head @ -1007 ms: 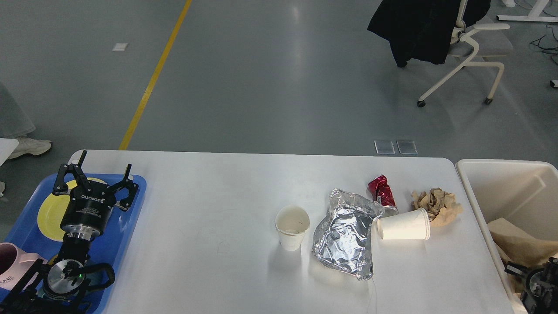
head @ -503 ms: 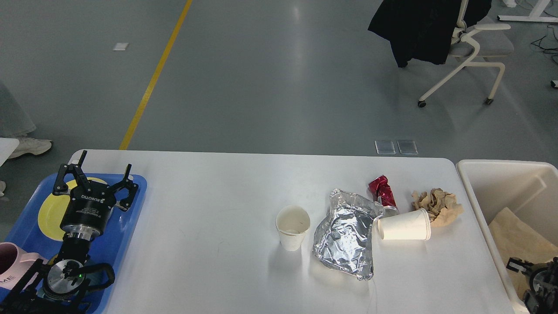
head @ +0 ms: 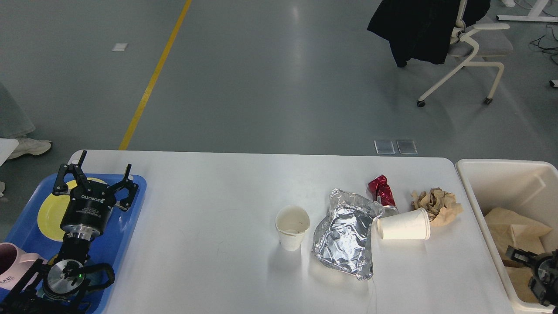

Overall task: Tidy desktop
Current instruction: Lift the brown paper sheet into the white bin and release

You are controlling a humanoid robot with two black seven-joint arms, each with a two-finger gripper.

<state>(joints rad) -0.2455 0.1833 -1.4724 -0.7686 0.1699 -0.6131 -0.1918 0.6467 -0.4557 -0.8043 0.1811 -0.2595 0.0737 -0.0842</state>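
— Looking at the left gripper [head: 96,176] first: what is it doing?

— It is hanging over the blue tray [head: 130,218] at the left end of the desktop [head: 209,196]. Its two black fingers are spreading wide apart, and nothing is sitting between them.

— What is lying under it?

— A yellow plate [head: 48,213] is sitting in the tray, partly hidden by the arm. A pink mug [head: 11,264] is peeking in at the tray's near corner.

— And the right gripper [head: 529,261]?

— It is showing only a little, low at the right edge, over the cream bin [head: 501,179]. It is dark and small, so I cannot tell if its fingers are apart or together. Brown paper [head: 514,222] is lying in the bin just beside it.

— Where is the desktop?

— It is filling the middle, wide and white, between the tray and the bin.

— What is sitting on it?

— A paper cup [head: 292,226] is standing upright near the middle. Just to its right a crumpled sheet of foil [head: 346,233] is lying flat. Another paper cup [head: 403,224] is lying on its side, touching the foil's edge. A crushed red can [head: 382,192] is lying behind them, and a brown paper ball [head: 438,203] is sitting by the tipped cup's rim.

— Anything past the table?

— A white chair [head: 471,48] with a black coat [head: 414,26] is standing on the grey floor.
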